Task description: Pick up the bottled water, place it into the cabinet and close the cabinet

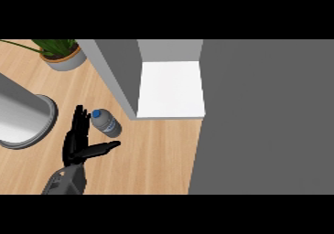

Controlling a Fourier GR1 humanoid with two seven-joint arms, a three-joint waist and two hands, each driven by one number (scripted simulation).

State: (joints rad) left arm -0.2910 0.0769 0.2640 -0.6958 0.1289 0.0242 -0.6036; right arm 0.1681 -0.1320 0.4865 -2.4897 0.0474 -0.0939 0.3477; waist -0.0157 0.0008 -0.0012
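Wooden tabletop carries the bottled water, clear grey with a blue cap, just left of the open cabinet. Farther left, the left robot hand is spread, holding nothing.

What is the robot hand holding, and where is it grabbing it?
Nothing yet. The left robot hand is open, fingers straight, beside the bottled water on the counter.
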